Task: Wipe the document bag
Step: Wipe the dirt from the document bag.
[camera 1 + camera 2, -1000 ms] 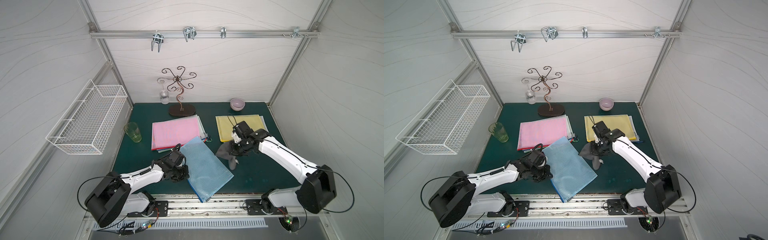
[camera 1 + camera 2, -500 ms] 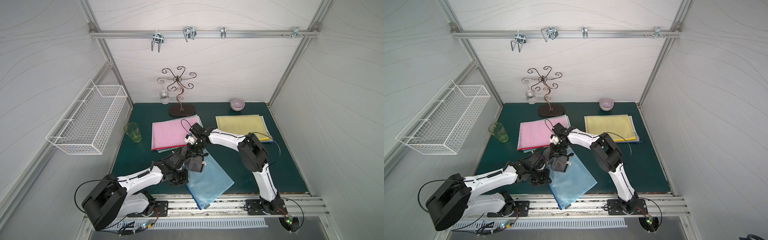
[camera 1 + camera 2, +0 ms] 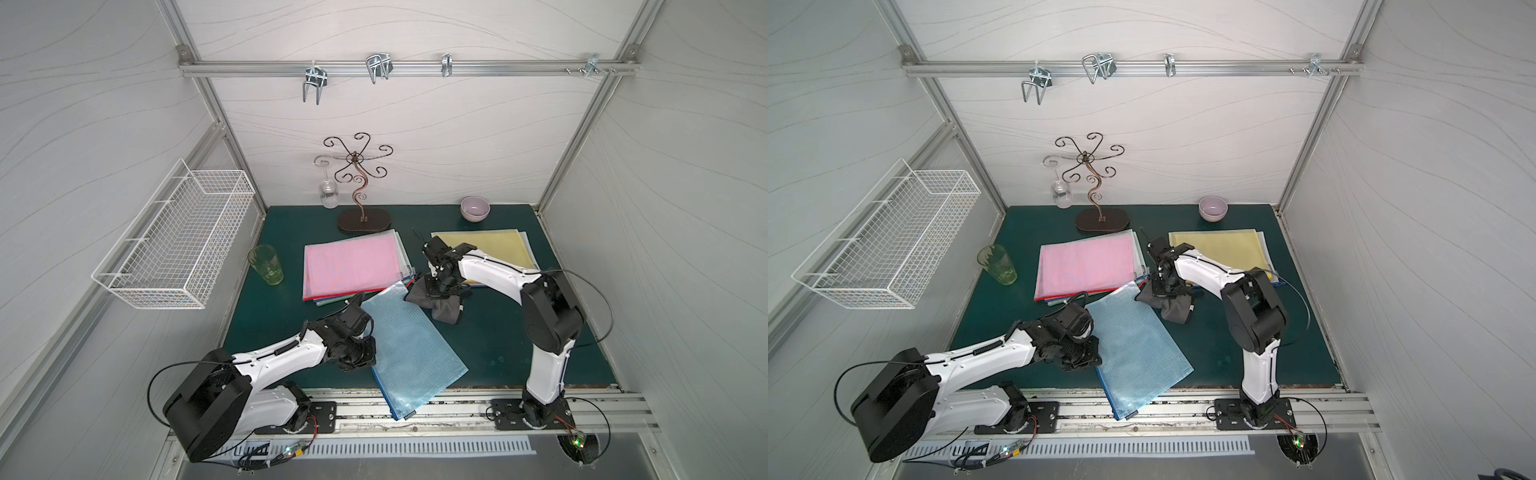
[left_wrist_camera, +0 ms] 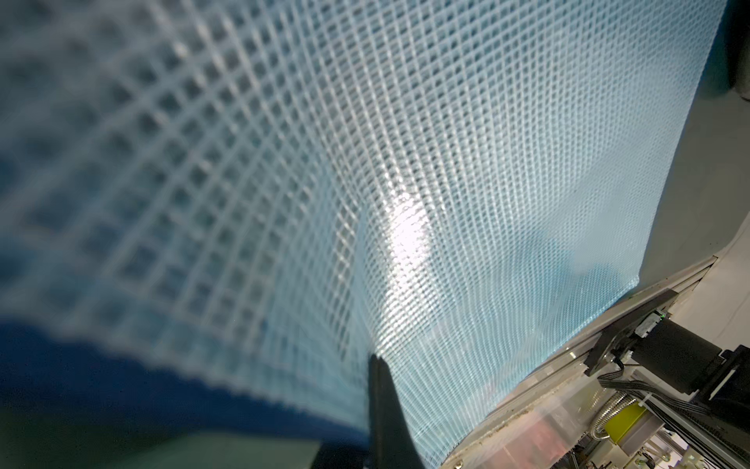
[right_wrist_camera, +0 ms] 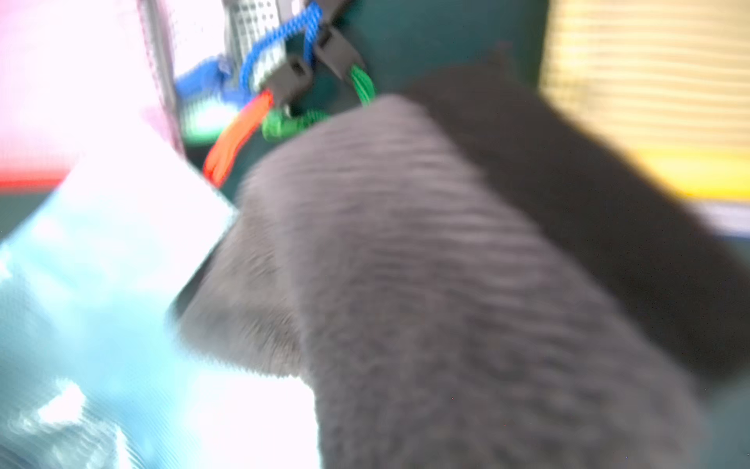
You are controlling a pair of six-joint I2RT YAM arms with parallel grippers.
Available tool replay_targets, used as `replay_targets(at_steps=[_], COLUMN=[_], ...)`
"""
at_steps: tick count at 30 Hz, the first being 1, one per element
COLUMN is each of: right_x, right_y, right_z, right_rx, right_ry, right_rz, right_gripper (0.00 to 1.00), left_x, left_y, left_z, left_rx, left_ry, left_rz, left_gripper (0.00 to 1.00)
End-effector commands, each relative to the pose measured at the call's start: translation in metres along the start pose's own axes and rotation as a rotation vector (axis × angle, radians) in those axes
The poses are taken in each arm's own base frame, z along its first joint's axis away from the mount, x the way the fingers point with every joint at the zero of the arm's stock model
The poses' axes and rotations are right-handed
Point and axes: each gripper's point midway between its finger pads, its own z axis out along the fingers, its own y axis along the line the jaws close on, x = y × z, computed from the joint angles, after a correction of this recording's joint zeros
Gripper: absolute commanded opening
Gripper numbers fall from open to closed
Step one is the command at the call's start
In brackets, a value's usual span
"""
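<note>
Taking the green mat [image 3: 519,332] as a dial with 12 at the back wall, the blue document bag [image 3: 409,349] lies slanted from the centre toward 6 o'clock, and its near corner overhangs the front rail. Both top views show the left gripper [image 3: 360,360] at the bag's 9 o'clock edge, though not how its jaws stand. The left wrist view fills with the bag's mesh [image 4: 446,162] and shows one dark finger [image 4: 385,414] lying against it, the claw pressed together on the bag's edge. The right gripper [image 3: 441,289] sits just beside the bag's far corner, toward 3 o'clock, and pinches a grey cloth [image 3: 442,311] that sags onto the mat beside that corner. In the blurred right wrist view the cloth [image 5: 446,304] overlaps the bag's corner [image 5: 101,304]. That view alone shows the blue, orange and green zipper cords [image 5: 239,138] of the pink stack [image 3: 353,266], which lies at 10 o'clock. A yellow bag [image 3: 486,249] lies at 1 o'clock.
</note>
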Motion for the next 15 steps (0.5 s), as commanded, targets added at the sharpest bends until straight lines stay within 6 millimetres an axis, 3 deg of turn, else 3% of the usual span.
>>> replay_targets(at_steps=[1,5,9,10,12,15], right_x=[0.061,0.125,0.154,0.159,0.165,0.162], right_y=[0.046,0.109,0.120,0.116,0.086,0.003], right_z=[-0.023,-0.028,0.000,0.008,0.026,0.038], right_rx=[-0.146,-0.441,-0.523,-0.516,-0.393,-0.082], right_ry=[0.163,0.385,0.529,0.545,0.564,0.507], right_rz=[-0.230,-0.315,-0.215,-0.192,-0.126,-0.036], right_gripper=[0.00,0.00,0.00,0.00,0.00,0.00], left_x=[-0.013,-0.023,-0.032,-0.033,-0.035,-0.037], left_y=[-0.014,-0.016,-0.014,-0.013,-0.011,-0.005], left_z=[-0.007,-0.006,-0.003,-0.002,-0.001,0.000], left_rx=[0.007,-0.002,-0.002,-0.002,0.001,-0.004], left_ry=[-0.039,-0.077,-0.104,-0.108,-0.114,-0.122], left_rz=[0.041,0.036,0.011,0.002,-0.011,-0.029], left_gripper=[0.00,0.00,0.00,0.00,0.00,0.00])
